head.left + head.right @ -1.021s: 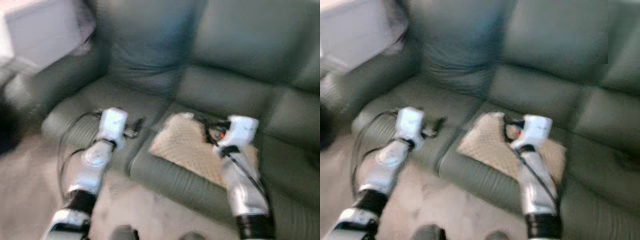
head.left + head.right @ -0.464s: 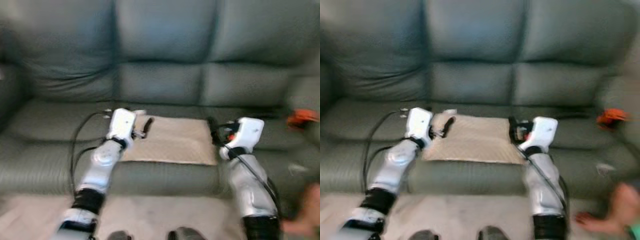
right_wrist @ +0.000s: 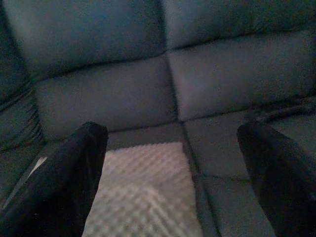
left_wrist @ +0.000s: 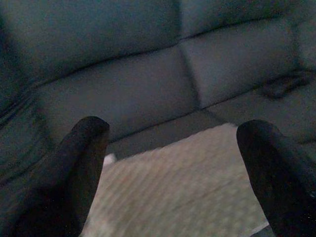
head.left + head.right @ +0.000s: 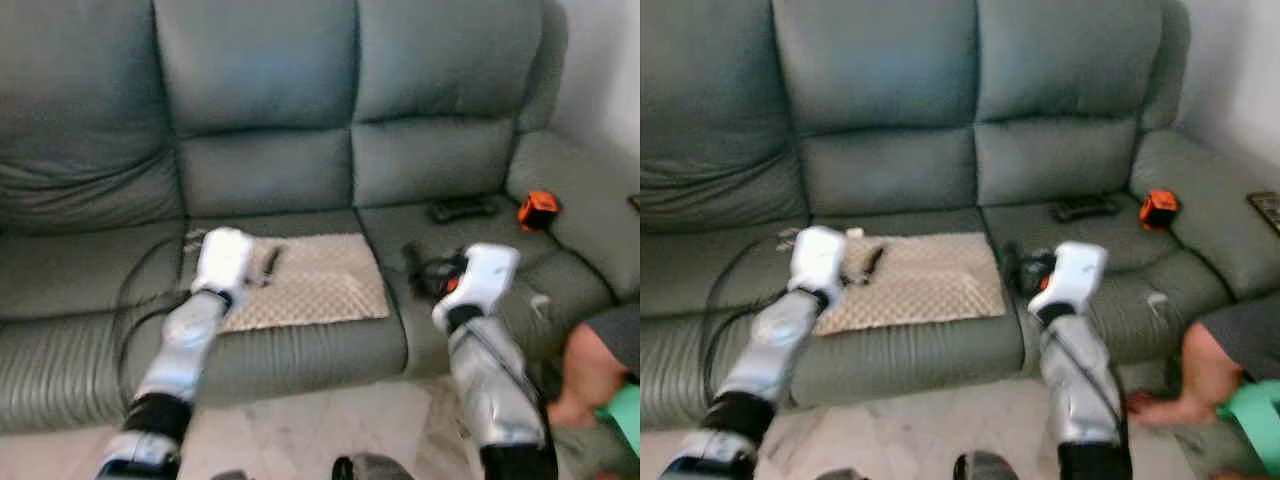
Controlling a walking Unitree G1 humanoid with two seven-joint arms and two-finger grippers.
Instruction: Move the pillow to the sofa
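Observation:
A beige quilted pillow (image 5: 310, 280) lies flat on the middle seat of a grey-green leather sofa (image 5: 270, 170). My left gripper (image 5: 264, 264) hovers over the pillow's left part, open with nothing between its fingers; its wrist view has the pillow (image 4: 182, 192) below the open left gripper (image 4: 177, 163). My right gripper (image 5: 420, 268) is held to the right of the pillow, above the right seat, also open and empty. From the open right gripper (image 3: 173, 163) the pillow (image 3: 143, 192) lies low ahead, with the sofa back behind it.
A black remote (image 5: 462, 208) and an orange object (image 5: 537, 208) lie on the right seat. A person's leg (image 5: 590, 365) and a teal thing (image 5: 625, 415) are at the lower right beside the sofa arm. Pale floor (image 5: 320, 430) runs along the sofa's front.
The camera has swung to the right along the sofa, so the right arm rest and a person's leg came into view. My right gripper now stands off the pillow's right edge.

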